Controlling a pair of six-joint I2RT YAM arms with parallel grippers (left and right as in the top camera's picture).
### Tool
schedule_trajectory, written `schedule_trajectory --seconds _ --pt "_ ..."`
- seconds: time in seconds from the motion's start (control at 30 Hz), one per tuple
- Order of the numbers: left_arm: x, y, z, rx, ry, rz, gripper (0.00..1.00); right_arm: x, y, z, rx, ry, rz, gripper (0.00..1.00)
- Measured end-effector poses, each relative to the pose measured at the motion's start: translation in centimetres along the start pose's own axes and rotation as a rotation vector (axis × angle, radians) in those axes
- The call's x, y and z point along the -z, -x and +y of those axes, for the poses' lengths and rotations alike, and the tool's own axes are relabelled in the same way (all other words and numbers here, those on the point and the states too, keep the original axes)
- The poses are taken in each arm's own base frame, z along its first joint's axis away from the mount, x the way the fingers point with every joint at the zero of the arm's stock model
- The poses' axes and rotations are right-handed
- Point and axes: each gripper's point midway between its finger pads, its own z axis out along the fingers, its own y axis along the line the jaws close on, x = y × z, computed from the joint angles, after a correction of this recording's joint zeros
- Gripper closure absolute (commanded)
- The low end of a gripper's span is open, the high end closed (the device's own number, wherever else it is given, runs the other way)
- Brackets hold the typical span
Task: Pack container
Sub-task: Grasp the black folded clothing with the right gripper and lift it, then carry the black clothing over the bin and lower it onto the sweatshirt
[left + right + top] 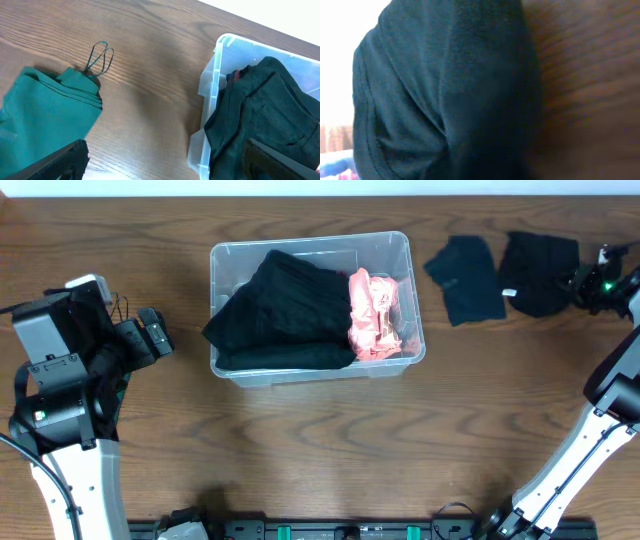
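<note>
So from the overhead cam, the container (395, 242) sits mid-surface, a bit toward the far edge. Inside there's a big black garment (285, 310) spilling over the left rim, plus a pink garment (372, 315) squeezed against the right wall. Off to the right, on the surface (320, 450) and clear of the bin, are two more pieces: a smaller dark piece (468, 275) and a black piece (540, 272) just beside it.

The right fingers (590, 282) are at the right edge of that black piece. From above they're small. The right wrist cam is nearly all dark cloth (450, 90) with a blurry strip of wood down the right side. They're clenched on the black piece.

The left wrist cam is the interesting one. It shows a teal garment (47, 115) with a thin cord loop (100, 57) lying on the wood, with bare surface between it and the container's corner. In the overhead the left arm (70, 380) covers that spot. The left fingers (62, 162) are spread wide with nothing between them, one high over the teal garment and the other over the bin side.
</note>
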Motion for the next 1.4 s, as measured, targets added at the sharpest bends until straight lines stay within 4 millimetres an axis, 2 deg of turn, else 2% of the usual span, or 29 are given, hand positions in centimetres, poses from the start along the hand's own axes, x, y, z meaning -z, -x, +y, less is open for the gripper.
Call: schedule_trajectory --seconds 0.5,0.6,0.73,0.83,0.93,1.07,1.2,1.4 --pt "0.0 0.0 0.0 0.000 0.000 0.000 0.02 1.2 -0.2 0.2 -0.036 0.050 0.013 0.99" --pt "0.0 0.0 0.0 0.000 0.000 0.000 0.02 2.1 0.0 0.6 -0.038 0.057 0.004 0.99" --pt "0.0 0.0 0.0 0.000 0.000 0.000 0.02 4.8 1.3 2.8 0.005 0.059 -0.042 0.99" --pt "0.0 0.0 0.0 0.000 0.000 0.000 0.02 8.2 3.0 6.3 0.074 0.069 -0.110 0.99" --pt "0.0 0.0 0.0 0.000 0.000 0.000 0.02 12.0 4.2 10.6 0.155 0.089 -0.181 0.99" --pt "0.0 0.0 0.0 0.000 0.000 0.000 0.02 16.0 4.3 16.8 0.264 0.125 -0.244 0.99" --pt "0.0 0.0 0.0 0.000 0.000 0.000 0.02 16.5 2.6 23.3 0.368 0.187 -0.242 0.99" --pt "0.0 0.0 0.0 0.000 0.000 0.000 0.02 14.3 -2.3 33.2 0.504 0.318 -0.164 0.99"
